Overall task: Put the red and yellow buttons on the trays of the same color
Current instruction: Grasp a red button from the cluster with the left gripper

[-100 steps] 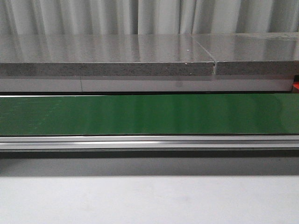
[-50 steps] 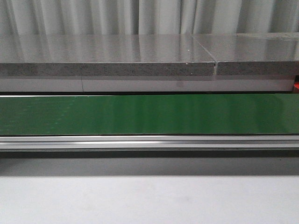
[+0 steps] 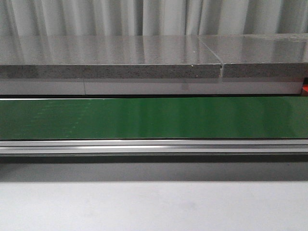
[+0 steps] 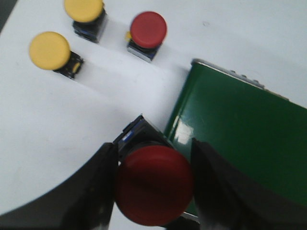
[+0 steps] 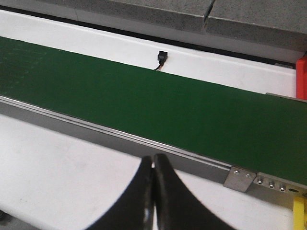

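In the left wrist view my left gripper is shut on a red button with a dark base, held over the white table by the end of the green conveyor belt. Farther off on the table stand another red button and two yellow buttons. My right gripper is shut on nothing, over the white table in front of the belt. A red corner and a yellow bit show at the right wrist view's edges; I cannot tell whether they are trays. No gripper appears in the front view.
The green belt runs across the front view, with an aluminium rail in front and a grey stone ledge behind. A small black sensor sits on the white strip beyond the belt. A metal bracket ends the rail.
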